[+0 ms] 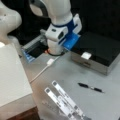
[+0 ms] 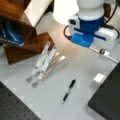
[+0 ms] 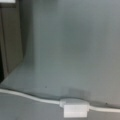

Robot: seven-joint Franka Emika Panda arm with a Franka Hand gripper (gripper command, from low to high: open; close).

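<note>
At the far left of a front view, a large white box [image 1: 11, 75] stands on the grey bench [image 1: 75, 75]. Beside it a white cable [image 1: 40, 72] runs across the bench to its small inline box [image 1: 50, 61]. This box lies just below the arm, and the wrist view shows it close at the near edge [image 3: 75, 110], with the cord trailing off to both sides. The cable is the thing nearest the gripper [image 1: 71, 38], which hangs above the far part of the bench, blue and white, pointing down. Its fingers are hidden, so I cannot tell whether they are wide or narrow.

The main risk, as I judge it, is the cable. It is loose and thin, so a low sweep could snag it and drag the inline box along.

Right of the cable, at the near edge, the metal strips [image 1: 63, 100] of a folding stand are propped up at a slant. They look light enough to skid if the cord tugs at them.

Further right, a black pen [image 1: 90, 87] lies alone, well apart from the gripper, and it would roll at a nudge.

At the far right sits a black case [image 1: 100, 48] with a small white block [image 1: 86, 55] on its edge. Its corner is close to the gripper, so a sideways swing could strike it or knock the block off.
</note>
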